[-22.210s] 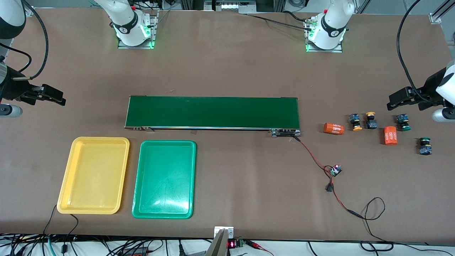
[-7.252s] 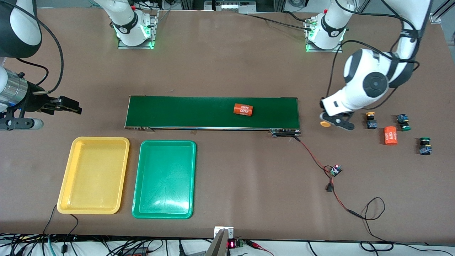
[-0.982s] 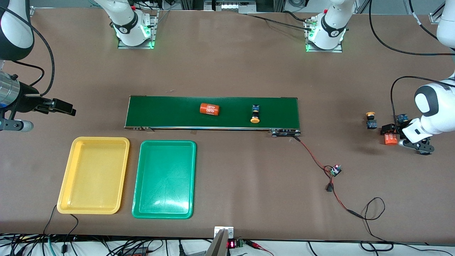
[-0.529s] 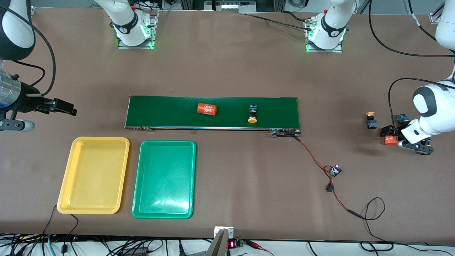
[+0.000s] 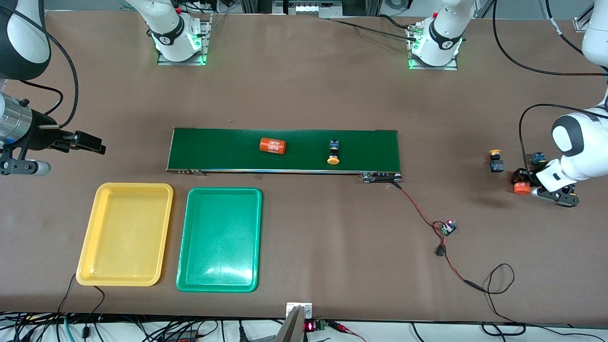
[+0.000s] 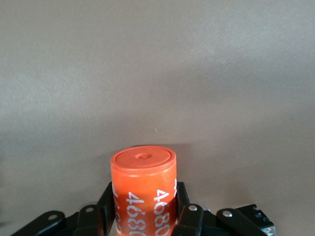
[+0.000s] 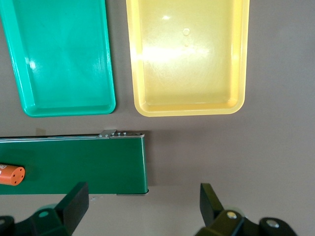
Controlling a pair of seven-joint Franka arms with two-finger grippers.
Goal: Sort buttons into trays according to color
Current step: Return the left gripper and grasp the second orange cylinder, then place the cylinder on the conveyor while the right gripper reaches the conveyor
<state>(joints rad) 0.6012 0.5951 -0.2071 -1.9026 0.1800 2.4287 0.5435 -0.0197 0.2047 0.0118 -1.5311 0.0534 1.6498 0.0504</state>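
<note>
on the long dark-green conveyor belt (image 5: 284,150) lies one small push-button switch (image 5: 334,152) on its side, its black-and-blue body toward twelve o'clock and its round yellow-orange cap toward six o'clock. an orange cylinder with white print (image 5: 273,146) lies on the same belt, at about nine o'clock from that switch.

toward the left arm's end of the brown bench (image 5: 304,95), a second yellow-capped push-button switch (image 5: 496,160) stands with its cap toward twelve o'clock. at three o'clock from it a blue-and-black switch body (image 5: 537,158) shows partly, the white arm covering the rest; its cap colour cannot be told.

the left gripper (image 6: 143,216) is low over the bench there, its black jaws pressed against both sides of a second orange cylinder with white digits (image 6: 143,189), grasping it; the flat round end of the cylinder faces away from the wrist.

the shallow rectangular yellow plastic tray (image 5: 125,234) and the shallow rectangular green plastic tray (image 5: 220,239) lie side by side at about seven o'clock from the belt, nearer the front camera, nothing in either.

the right gripper (image 7: 142,206) waits above the bench off the belt's end toward the right arm, jaws spread wide and released.
</note>
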